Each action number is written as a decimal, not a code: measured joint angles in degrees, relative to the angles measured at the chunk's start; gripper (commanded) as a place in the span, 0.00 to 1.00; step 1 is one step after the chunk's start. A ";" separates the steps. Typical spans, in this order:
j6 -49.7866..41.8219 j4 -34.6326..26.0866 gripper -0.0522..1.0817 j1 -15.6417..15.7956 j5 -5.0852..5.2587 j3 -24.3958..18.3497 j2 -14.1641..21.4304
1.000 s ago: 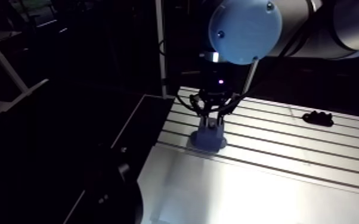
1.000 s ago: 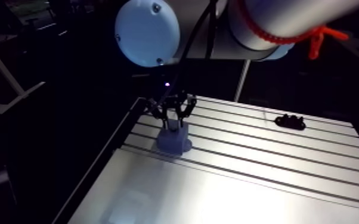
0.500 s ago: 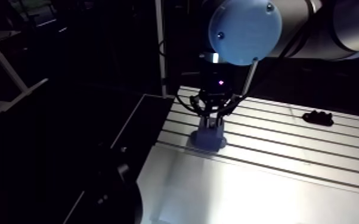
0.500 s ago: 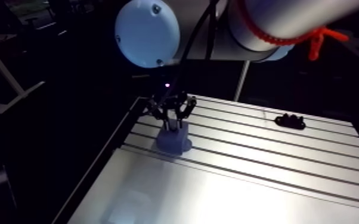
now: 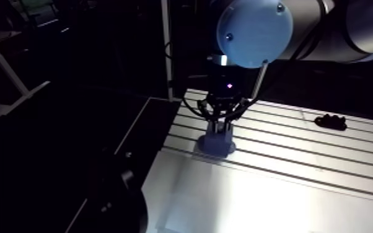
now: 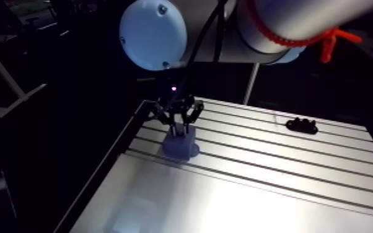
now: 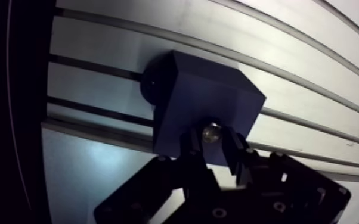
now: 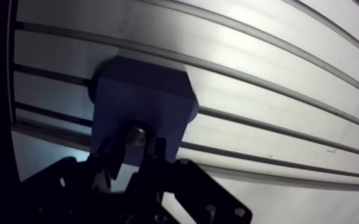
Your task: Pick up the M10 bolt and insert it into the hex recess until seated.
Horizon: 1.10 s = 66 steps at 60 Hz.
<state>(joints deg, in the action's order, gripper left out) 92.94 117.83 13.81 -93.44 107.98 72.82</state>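
Dark overall; strong glare on table (image 5: 276,198); wrist view lines curved.

Saw the grey arm with light-blue joint caps (image 5: 254,31) reaching in from above, wrist hanging vertical. Black two-finger gripper (image 7: 213,142) pointed straight down, fingers (image 7: 237,149) nearly together, pinching the small shiny round-headed bolt (image 7: 211,132) at their tips.

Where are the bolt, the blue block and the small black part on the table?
bolt (image 7: 210,133): wrist view, on its shiny end.
block (image 7: 203,98): wrist view, on its top face.
black part (image 5: 330,122): arm view, on its middle.
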 measured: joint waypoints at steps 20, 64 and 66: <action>0.23 -0.01 0.65 0.05 0.06 0.00 -0.11; 1.66 0.02 0.68 0.08 0.51 -0.26 -0.17; 1.90 0.02 0.68 0.09 0.54 -0.29 -0.15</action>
<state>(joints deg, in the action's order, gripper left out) 94.84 117.85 13.89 -92.90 107.69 72.67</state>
